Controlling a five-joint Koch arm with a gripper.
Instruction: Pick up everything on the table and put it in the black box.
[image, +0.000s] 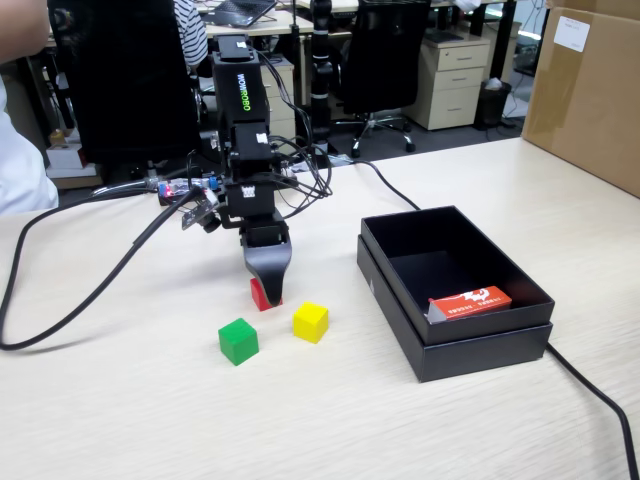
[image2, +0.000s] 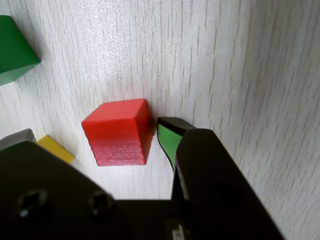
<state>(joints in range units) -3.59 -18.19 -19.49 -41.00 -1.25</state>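
- The red cube (image2: 118, 131) is a small solid block with a bright matte top and a scuffed, paler lower band on its near face in the wrist view; it sits flat on the counter (image: 130, 420), turned slightly so 1 corner edge points toward the right fingertip.
- The gripper (image2: 97, 135) is down over the red cube with its jaws apart: 1 green-lined fingertip (image2: 169, 137) stands just right of the cube, the other tip shows at the left edge of the wrist view, and neither is seen pressing on it.
- In the fixed view the red cube (image: 262, 294) lies left of the black box, partly hidden behind the black jaws.
- The green cube (image: 238, 341) lies nearer and left; the yellow cube (image: 311, 321) nearer and right, both apart from the red one.
- The black box (image: 470, 345) stands right, its long axis running from near-right to far-left, low walls over a wider base.
- An orange-red packet (image: 470, 301) lies inside at its near end.
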